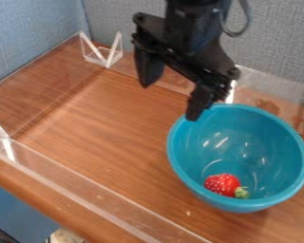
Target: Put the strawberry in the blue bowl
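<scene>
A brown wooden table (85, 109) holds the things. A low clear plastic wall (104, 195) runs along its front edge, and more clear plastic stands at the back left corner (102, 49). The blue bowl (193, 157) sits right on the wood near the front right corner. The wood is shiny.

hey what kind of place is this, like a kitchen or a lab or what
Probably a robot test bench in a lab or office, not a kitchen. A wooden table is fenced by clear plastic walls, a black robot arm hangs over it, and a toy-like strawberry sits in a blue bowl.
</scene>
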Robot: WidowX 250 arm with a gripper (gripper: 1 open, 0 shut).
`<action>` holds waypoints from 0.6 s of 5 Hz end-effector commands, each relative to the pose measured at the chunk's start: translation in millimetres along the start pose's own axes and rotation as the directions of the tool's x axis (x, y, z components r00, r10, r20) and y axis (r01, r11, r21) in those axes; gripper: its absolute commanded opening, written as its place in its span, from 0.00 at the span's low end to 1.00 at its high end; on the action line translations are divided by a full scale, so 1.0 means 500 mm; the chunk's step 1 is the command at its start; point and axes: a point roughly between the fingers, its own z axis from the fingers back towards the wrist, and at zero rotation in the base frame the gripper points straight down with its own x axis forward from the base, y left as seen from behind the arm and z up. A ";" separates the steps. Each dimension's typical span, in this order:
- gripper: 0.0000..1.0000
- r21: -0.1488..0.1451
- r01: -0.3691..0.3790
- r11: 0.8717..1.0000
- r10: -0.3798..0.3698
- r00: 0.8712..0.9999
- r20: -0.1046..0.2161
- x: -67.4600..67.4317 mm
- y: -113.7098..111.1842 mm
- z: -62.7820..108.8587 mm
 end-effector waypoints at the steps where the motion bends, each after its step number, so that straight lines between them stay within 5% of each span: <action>1: 1.00 -0.032 0.041 0.999 -0.040 0.998 0.050 0.010 0.020 0.006; 2: 1.00 -0.042 0.020 0.999 -0.018 0.999 0.040 0.026 -0.010 0.004; 3: 1.00 -0.059 0.072 0.996 -0.070 0.997 0.027 0.013 0.002 0.013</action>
